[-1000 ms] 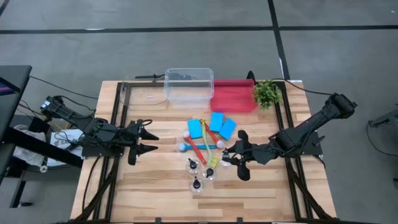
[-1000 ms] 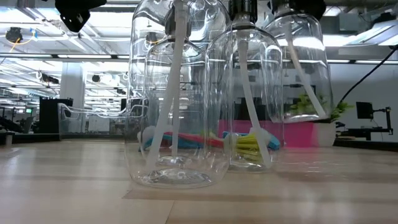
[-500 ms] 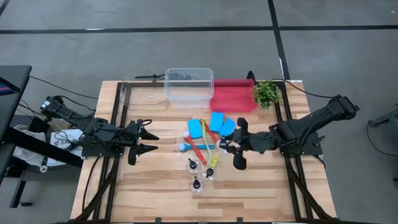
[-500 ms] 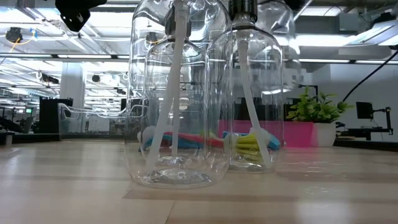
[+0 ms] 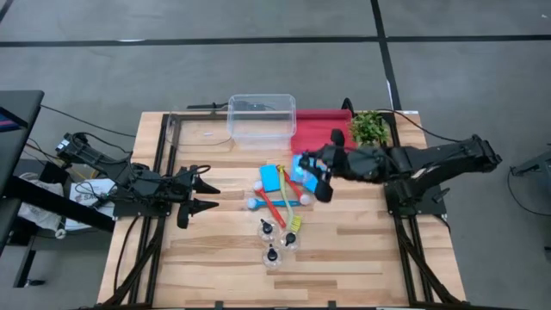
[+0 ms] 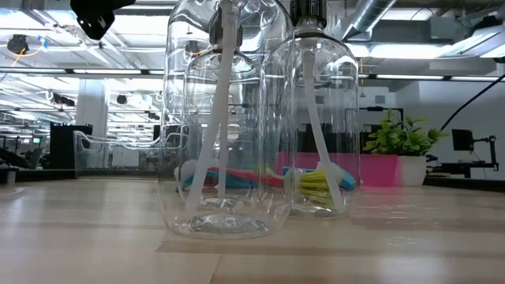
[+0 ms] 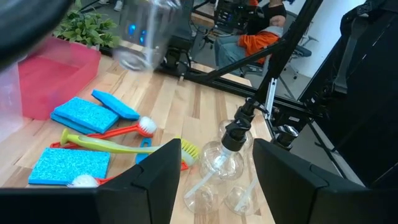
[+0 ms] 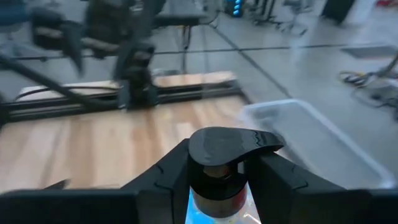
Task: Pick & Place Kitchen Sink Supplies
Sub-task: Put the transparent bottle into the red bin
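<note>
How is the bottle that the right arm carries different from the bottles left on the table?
The carried bottle hangs in the air, gripped at its pump top by the right end effector, above the blue sponges. The three bottles on the table stand upright on the wood, free of any grip, nearer the front edge. The left end effector waits open beside them. All share a clear body and a black pump top.

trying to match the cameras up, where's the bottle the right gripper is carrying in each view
High view: the carried bottle is in the right gripper, over the blue sponges.
Low view: not in it.
Left wrist view: blurred, in the air near the red tray.
Right wrist view: its black pump top shows between the fingers.
Shared landmark: the plant.
</note>
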Motion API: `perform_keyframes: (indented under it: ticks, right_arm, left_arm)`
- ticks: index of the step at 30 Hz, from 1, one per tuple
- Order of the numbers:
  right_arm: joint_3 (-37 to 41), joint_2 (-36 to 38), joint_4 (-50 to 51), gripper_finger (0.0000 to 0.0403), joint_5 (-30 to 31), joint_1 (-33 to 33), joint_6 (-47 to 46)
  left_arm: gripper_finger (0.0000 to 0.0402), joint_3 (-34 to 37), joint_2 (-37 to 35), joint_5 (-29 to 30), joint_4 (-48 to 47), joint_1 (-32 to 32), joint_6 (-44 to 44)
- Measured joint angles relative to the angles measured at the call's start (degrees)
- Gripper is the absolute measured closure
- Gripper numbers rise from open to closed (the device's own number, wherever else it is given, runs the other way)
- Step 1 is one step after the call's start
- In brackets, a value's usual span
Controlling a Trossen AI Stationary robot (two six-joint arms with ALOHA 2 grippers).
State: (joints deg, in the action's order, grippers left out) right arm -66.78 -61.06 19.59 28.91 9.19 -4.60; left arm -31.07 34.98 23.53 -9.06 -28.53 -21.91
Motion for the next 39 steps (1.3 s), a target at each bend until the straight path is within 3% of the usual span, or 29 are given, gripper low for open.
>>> perform_keyframes:
  ticks: [8, 16, 25, 39]
  right_arm:
    - [-1.3, 0.0, 0.1, 0.0283, 0.1, -9.5, 6.7]
    - [-1.3, 0.0, 0.1, 0.0266, 0.1, -19.6, 6.1]
    - [-1.3, -0.3, 0.1, 0.0281, -0.6, -29.6, 0.9]
    - [-1.3, -11.8, -1.0, 0.028, -3.8, -38.0, -2.2]
  left_arm:
    - [0.0199, 0.0, 0.0, 0.0, 0.1, 0.0, 0.0]
    - [0.0199, 0.0, 0.0, 0.0, 0.1, 0.0, 0.0]
    - [0.0199, 0.0, 0.0, 0.0, 0.1, 0.0, 0.2]
    - [0.0199, 0.0, 0.0, 0.0, 0.5, 0.0, 0.2]
